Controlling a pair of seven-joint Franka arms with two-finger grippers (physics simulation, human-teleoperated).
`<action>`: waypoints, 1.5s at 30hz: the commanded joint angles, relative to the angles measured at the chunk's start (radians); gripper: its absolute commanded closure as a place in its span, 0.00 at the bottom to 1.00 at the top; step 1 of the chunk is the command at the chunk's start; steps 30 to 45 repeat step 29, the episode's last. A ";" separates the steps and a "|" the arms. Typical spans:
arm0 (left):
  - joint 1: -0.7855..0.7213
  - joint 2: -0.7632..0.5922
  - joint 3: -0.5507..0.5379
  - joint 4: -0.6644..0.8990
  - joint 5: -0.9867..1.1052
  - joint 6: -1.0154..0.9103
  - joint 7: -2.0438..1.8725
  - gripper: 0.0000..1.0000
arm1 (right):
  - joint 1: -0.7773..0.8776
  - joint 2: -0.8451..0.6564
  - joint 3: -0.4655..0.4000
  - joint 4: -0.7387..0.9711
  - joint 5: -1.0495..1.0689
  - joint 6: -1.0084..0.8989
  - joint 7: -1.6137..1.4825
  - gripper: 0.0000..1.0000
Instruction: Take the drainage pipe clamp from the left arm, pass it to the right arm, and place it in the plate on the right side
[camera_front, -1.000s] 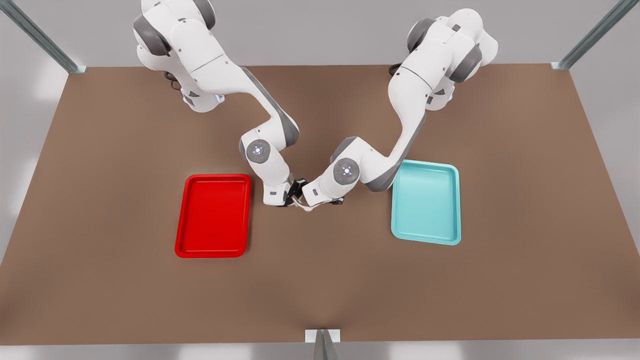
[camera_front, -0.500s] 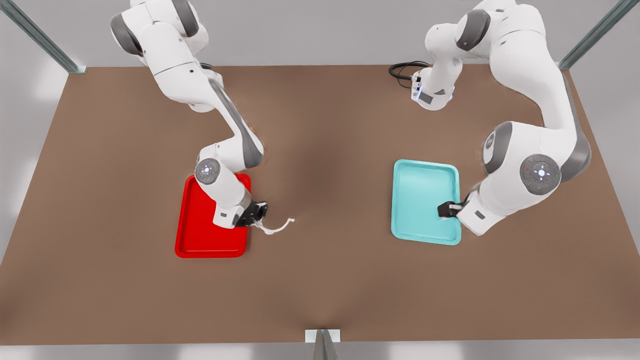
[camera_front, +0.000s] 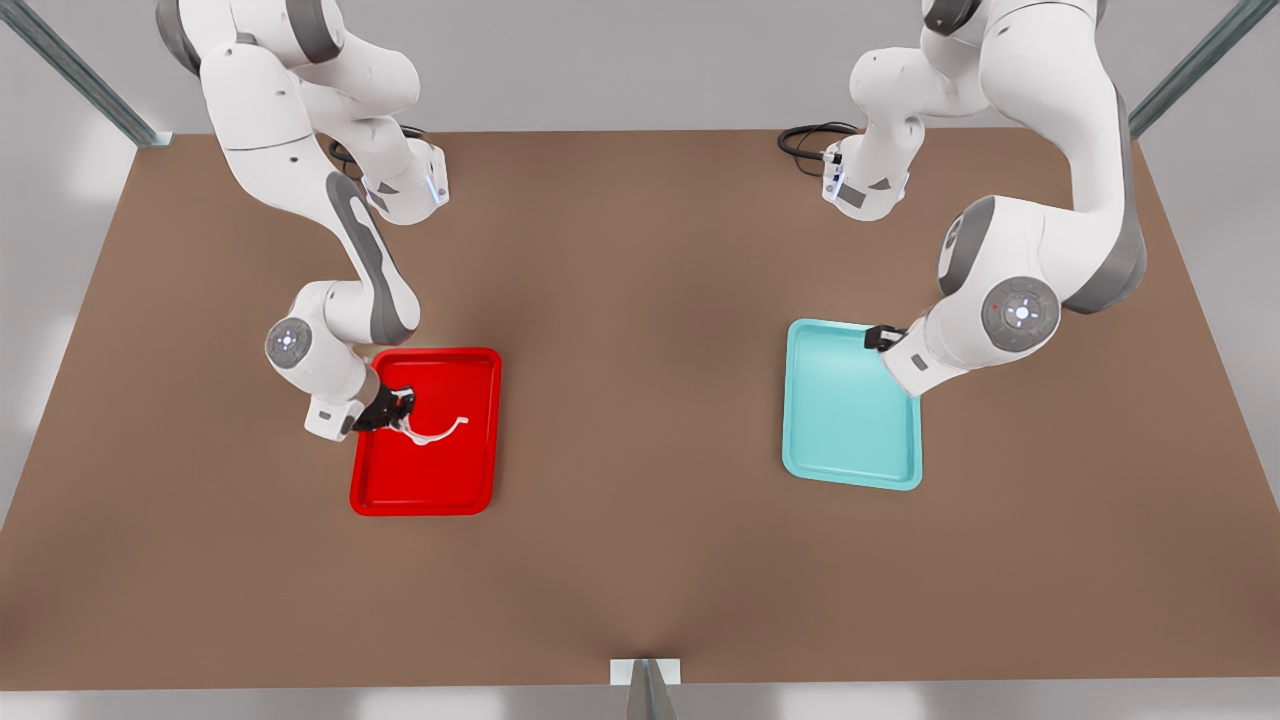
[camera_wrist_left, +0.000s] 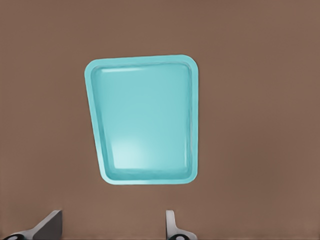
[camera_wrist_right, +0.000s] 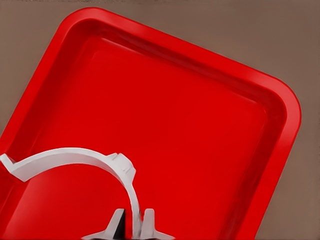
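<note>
Clamp held over the red tray – handover done, only the drop left

On the front view's left, the right gripper (camera_front: 398, 408) pinches one end of the white clamp (camera_front: 437, 431) above the red tray (camera_front: 480, 500), fingers (camera_wrist_right: 118, 223) pressed on it – it is not yet let go; on the right, the left gripper (camera_front: 882, 338) waits at the teal tray's (camera_front: 850, 478) corner, fingers (camera_wrist_left: 170, 223) spread and holding nothing
</note>
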 joint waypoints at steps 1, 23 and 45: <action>0.003 -0.002 0.000 0.000 0.001 -0.024 0.015 0.00 | -0.003 0.002 0.001 0.002 0.003 0.071 -0.199 0.00; 0.061 -0.005 -0.005 0.034 -0.032 -0.110 0.057 0.00 | -0.099 0.003 0.123 1.082 -0.281 -1.530 0.555 0.00; 0.059 -0.006 -0.005 0.034 -0.032 -0.111 0.058 0.00 | -0.144 -0.137 0.122 0.869 -0.243 -1.409 0.560 0.00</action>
